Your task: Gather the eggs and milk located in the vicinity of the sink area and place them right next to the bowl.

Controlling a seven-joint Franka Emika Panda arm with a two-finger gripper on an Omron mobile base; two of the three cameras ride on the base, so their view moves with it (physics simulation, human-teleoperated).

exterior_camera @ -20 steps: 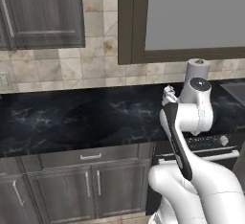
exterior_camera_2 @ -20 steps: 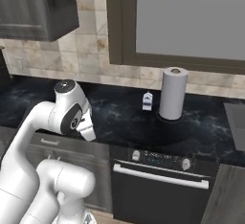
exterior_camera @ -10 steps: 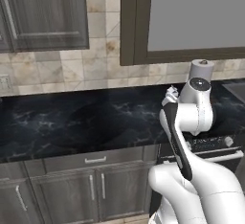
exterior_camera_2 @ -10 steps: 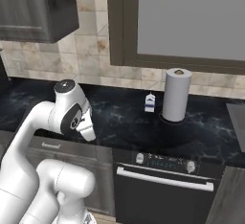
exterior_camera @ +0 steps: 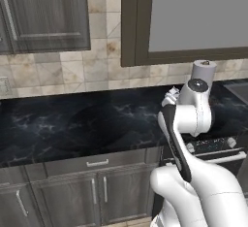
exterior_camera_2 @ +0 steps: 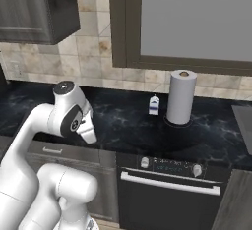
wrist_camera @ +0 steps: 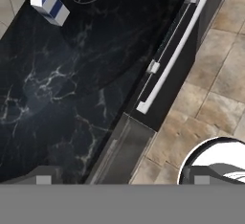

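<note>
Nearest, gripper [wrist_camera: 119, 180] with jaws spread wide and holding nothing, hung above the glossy black veined counter [exterior_camera_2: 123, 126] by the oven's [exterior_camera_2: 170, 194] long pale handle; farther back, upright on that marble beside the cylindrical paper-towel roll [exterior_camera_2: 180, 97], the small white gable-top milk [exterior_camera_2: 154, 105].

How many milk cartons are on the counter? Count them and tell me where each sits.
1. The milk carton stands upright on the black counter near the backsplash, just left of the paper-towel roll in the right base view. Others may lie outside the views.
</note>
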